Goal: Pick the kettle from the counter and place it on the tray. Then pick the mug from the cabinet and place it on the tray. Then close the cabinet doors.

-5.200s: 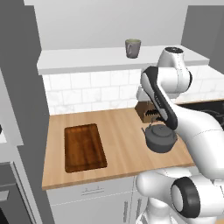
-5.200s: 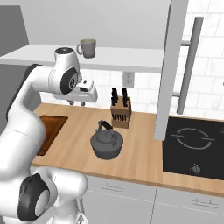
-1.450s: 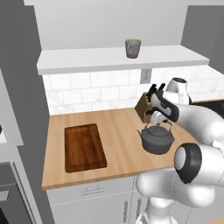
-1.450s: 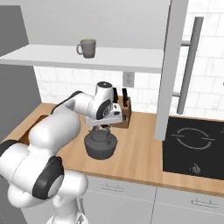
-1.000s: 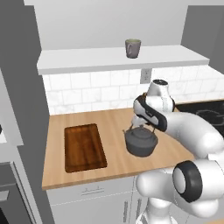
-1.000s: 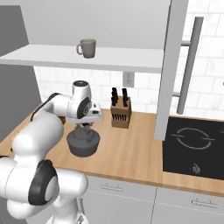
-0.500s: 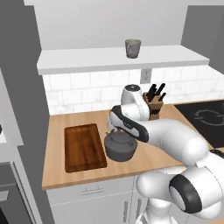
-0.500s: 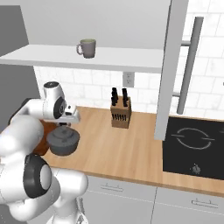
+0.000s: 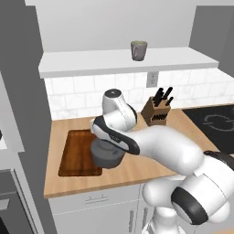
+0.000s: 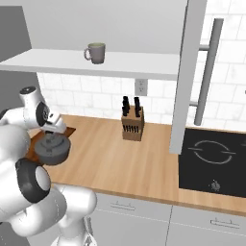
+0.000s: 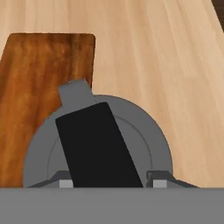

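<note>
Over the right edge of the tray point(image 9: 75, 153), the kettle point(image 9: 106, 155) hangs beneath the gripper point(image 9: 106, 142), lifted clear of the counter point(image 9: 137, 167). In the hand view the kettle's point(image 11: 98, 144) black handle middle runs up between the finger tips, which are clamped on it, and the tray point(image 11: 41, 87) lies under the kettle's left half with bare counter point(image 11: 166, 65) to the right. From the right base view the kettle point(image 10: 54, 150) sits at the tray's point(image 10: 67, 130) near corner. The mug point(image 9: 138, 50) stands on the cabinet's white shelf point(image 9: 119, 61), far above. A knife block point(image 9: 155, 112) stands against the tiled wall, right of the arm.
</note>
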